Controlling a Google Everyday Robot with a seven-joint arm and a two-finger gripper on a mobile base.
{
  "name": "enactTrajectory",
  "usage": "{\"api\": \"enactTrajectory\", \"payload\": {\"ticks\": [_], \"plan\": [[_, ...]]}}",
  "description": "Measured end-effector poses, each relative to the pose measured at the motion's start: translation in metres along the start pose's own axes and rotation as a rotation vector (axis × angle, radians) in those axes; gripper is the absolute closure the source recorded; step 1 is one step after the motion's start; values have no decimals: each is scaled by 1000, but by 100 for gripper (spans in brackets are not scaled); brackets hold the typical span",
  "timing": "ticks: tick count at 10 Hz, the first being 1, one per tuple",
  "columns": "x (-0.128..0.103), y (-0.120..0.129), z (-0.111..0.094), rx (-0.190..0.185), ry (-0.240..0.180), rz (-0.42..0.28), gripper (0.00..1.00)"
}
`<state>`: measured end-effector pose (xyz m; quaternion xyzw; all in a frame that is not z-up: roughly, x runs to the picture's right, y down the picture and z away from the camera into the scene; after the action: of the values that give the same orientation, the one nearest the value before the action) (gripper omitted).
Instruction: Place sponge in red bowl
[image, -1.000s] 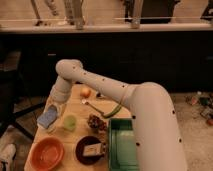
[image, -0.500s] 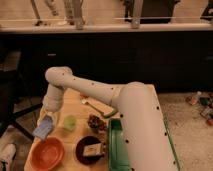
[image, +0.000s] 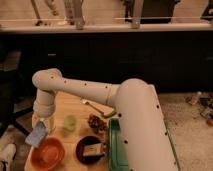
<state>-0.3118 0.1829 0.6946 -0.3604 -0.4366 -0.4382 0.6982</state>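
above the red bowl (image: 47, 153), the bent arm's gripper (image: 41, 131) hangs, pinching the sponge (image: 37, 135).

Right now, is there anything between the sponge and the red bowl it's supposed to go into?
Nothing visible. The gripper holds the sponge just above the red bowl's left rim, with only open air between them.

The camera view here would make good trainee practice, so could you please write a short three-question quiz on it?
1. True or false: the flat blue-grey sponge already lies inside the round orange-red bowl.
2. What does the gripper, at the table's left edge, hold?
3. Which is nearer the bowl: (a) dark brown round plate, (b) green tray?

Key: 1 false, it hangs just above the rim; 2 the sponge; 3 a.
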Motion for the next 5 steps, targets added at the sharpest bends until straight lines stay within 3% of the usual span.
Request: {"api": "enactTrajectory", "payload": {"ticks": [5], "plan": [[-2,13,10,86,5,95,100]]}}
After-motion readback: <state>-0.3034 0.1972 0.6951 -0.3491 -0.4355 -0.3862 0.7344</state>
